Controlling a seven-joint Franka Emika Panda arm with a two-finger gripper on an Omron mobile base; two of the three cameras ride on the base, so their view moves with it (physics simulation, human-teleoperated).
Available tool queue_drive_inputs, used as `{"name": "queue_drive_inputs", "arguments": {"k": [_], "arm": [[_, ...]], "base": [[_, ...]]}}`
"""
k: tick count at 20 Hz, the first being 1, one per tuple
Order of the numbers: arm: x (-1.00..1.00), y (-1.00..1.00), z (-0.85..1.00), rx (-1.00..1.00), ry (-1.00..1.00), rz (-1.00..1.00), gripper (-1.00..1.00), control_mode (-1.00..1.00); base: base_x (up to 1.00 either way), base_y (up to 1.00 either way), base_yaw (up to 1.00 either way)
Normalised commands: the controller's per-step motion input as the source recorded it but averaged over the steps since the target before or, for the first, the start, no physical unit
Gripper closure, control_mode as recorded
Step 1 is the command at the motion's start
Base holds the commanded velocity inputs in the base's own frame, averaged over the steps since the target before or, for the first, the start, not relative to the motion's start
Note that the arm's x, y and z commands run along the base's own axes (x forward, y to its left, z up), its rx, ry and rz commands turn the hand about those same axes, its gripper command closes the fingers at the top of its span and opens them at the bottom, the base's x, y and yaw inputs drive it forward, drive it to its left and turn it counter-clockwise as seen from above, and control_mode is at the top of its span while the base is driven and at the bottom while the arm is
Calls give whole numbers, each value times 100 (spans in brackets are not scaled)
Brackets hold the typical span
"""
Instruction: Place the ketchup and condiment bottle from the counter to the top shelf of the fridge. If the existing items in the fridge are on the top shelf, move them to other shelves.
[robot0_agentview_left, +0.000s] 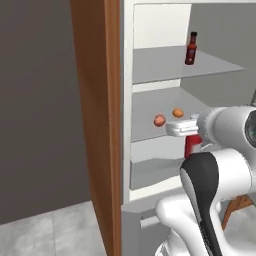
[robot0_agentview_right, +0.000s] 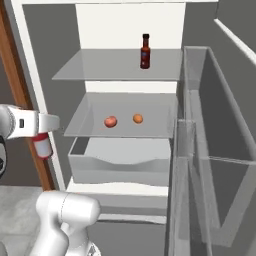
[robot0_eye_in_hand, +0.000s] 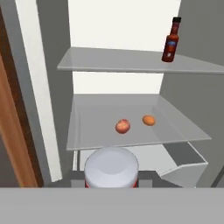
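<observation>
Left base view: fridge (robot0_agentview_left: 128, 100) open, condiment bottle (robot0_agentview_left: 190, 48) upright on top shelf (robot0_agentview_left: 160, 65), right of ctr. Pinkish fruit (robot0_agentview_left: 159, 120) & orange fruit (robot0_agentview_left: 177, 113) on 2nd shelf, near each other, not touching. Jaws (robot0_agentview_left: 192, 131) closed on ketchup (robot0_agentview_left: 192, 147), held upright in front of drawer level.

Right base view: ketchup hangs below hand, left of fridge opening, beside wood panel (robot0_agentview_right: 20, 95). Door rack (robot0_agentview_right: 215, 145) at right.

Hand view: white ketchup cap (robot0_eye_in_hand: 111, 167) at bottom ctr, gripped narrow; drawer (robot0_eye_in_hand: 183, 164) below 2nd shelf, fruits above it.
</observation>
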Motion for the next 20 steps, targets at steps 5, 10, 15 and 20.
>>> {"name": "queue_drive_inputs", "arguments": {"k": [5, 10, 15, 20], "arm": [[0, 0, 0, 0, 0, 0, 100, 100], [0, 0, 0, 0, 0, 0, 100, 100], [7, 0, 24, 0, -9, 2, 100, -100], [5, -1, 77, 0, -32, 14, 100, -100]], "base": [[11, -47, 0], [2, -37, 1], [7, -6, 0], [0, 0, 0]]}}
